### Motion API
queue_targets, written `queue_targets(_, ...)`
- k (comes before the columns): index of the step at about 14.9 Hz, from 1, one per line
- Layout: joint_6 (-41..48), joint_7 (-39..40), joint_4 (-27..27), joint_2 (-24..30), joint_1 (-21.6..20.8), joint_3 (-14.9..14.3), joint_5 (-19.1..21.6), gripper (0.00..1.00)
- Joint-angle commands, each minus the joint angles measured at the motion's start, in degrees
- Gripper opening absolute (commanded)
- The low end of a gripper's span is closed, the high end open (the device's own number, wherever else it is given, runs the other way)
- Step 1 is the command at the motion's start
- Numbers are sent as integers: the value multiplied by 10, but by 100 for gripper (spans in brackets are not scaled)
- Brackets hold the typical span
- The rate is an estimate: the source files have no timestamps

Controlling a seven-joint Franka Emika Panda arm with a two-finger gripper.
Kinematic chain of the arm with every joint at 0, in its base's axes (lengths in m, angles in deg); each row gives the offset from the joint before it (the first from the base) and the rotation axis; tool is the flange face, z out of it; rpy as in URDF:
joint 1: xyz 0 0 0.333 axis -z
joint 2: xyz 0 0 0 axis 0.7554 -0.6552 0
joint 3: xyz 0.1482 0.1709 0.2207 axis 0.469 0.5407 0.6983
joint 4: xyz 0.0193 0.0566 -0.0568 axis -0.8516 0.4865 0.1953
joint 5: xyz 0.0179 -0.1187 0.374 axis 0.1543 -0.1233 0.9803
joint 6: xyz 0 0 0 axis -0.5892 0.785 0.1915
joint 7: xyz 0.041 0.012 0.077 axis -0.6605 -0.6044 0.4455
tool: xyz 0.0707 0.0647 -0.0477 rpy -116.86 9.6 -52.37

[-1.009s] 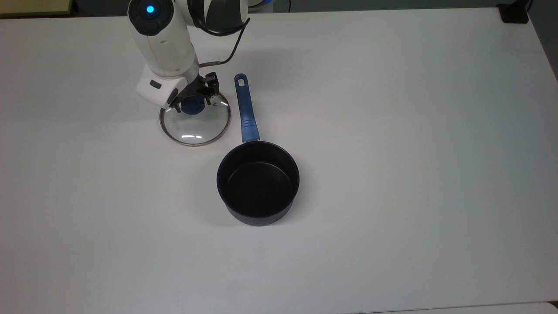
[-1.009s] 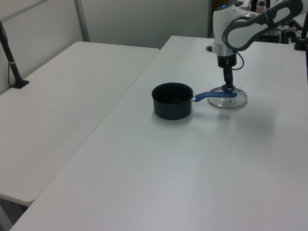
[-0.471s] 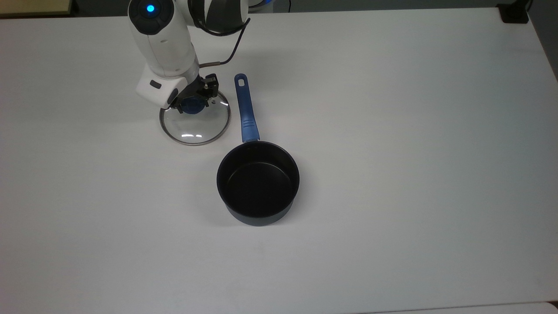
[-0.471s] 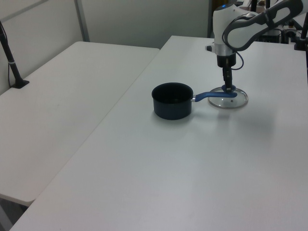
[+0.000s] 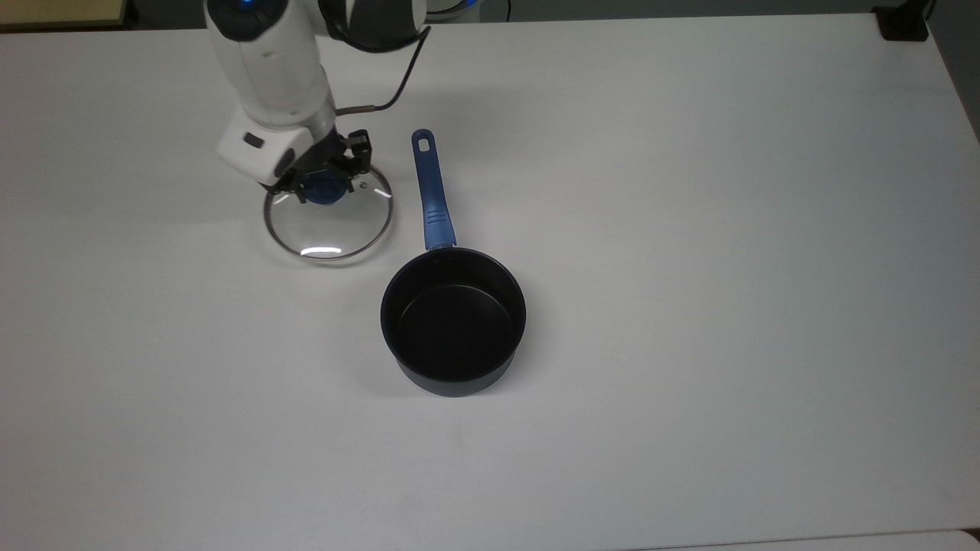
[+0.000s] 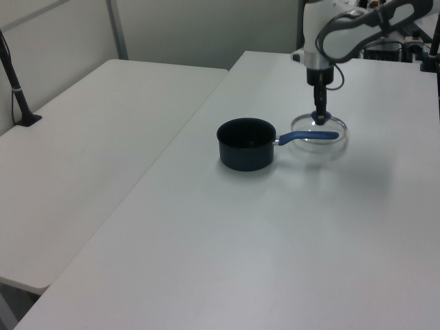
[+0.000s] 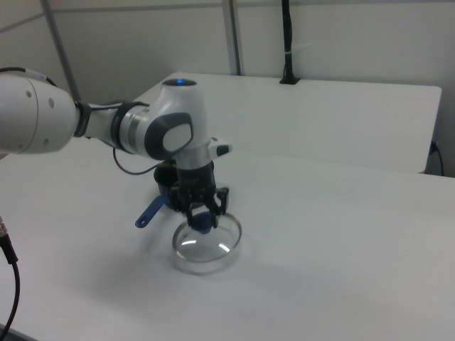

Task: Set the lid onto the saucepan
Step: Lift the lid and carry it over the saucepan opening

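The lid (image 5: 329,226), clear glass with a metal rim, hangs a little above the white table (image 5: 689,229) by its blue knob (image 5: 319,190). My gripper (image 5: 321,182) is shut on that knob from above. Its shadow shows beneath the lid (image 7: 206,245) in the right view. The dark saucepan (image 5: 453,320) stands open on the table to the top view's lower right of the lid, its long blue handle (image 5: 431,191) pointing toward the top view's top. In the left view the lid (image 6: 333,126) and gripper (image 6: 320,118) are behind the handle's end, right of the saucepan (image 6: 245,143).
A black block (image 5: 903,23) sits at the table's corner in the top view's upper right. A second white table (image 6: 96,137) adjoins on the left view's left, with a black post (image 6: 17,89) on it. A black cable (image 5: 402,76) loops off the arm.
The gripper has risen with the lid, which has left the table and shifted slightly toward the top view's left. The saucepan has not moved.
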Motion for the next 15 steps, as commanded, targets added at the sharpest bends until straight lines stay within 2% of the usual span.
queue_targets(1, 44, -5, -66, 6, 6, -3, 12, 53)
queue_targets(4, 73, -73, -143, -8, -10, 2, 13, 54)
queue_targets(6, 73, -112, -171, -22, -45, 1, 14, 54)
queue_targets(9, 71, -188, -252, -75, -88, -1, 20, 54)
queue_targets(13, 58, -232, -302, -116, -124, -1, 20, 54)
queue_targets(15, 29, -253, -307, -123, -132, 1, 20, 54)
